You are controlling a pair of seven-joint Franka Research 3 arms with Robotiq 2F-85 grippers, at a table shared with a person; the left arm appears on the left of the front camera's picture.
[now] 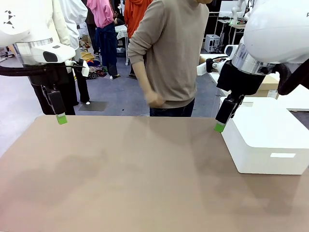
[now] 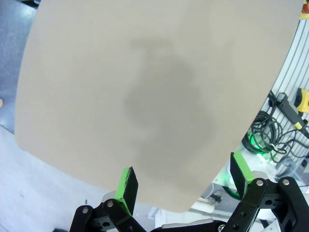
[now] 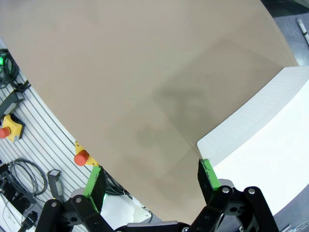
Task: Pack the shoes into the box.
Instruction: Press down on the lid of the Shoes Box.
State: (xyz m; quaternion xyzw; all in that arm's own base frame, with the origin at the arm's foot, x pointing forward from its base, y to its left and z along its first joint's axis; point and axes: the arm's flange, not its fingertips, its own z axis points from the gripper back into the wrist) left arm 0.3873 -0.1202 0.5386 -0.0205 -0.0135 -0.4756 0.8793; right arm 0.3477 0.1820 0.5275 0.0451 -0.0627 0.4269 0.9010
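Left gripper (image 1: 61,118) hangs above the table's (image 1: 135,179) far left corner, arm coming in from the left. In its wrist view the gripper (image 2: 183,181) has its jaws spread wide, nothing between the green pads (image 2: 126,186); bare tan tabletop (image 2: 154,96) lies below.

Right gripper (image 1: 219,126) hangs at the far right, just beside the near-left corner of the white box (image 1: 265,140). Whether it touches the box, cannot tell. Its wrist view shows the gripper (image 3: 152,181) also spread wide and empty, pads (image 3: 208,174) apart, with the table (image 3: 135,72) beneath and the white box (image 3: 270,140) along one side, its edge close to one finger.

White box sits on the table's right side, lid closed, a slot in its near face.

Person (image 1: 169,53) in a tan sweater stands at the far edge, near the middle, turned sideways, one hand (image 1: 154,100) closed at waist height and blurred.

Shoes and cardboard shoebox: cannot place either from these views. The tabletop between the grippers carries only faint shadows.

Beyond the near table edge, the wrist views catch cables (image 2: 270,130) and a red button on a yellow base (image 3: 83,157).
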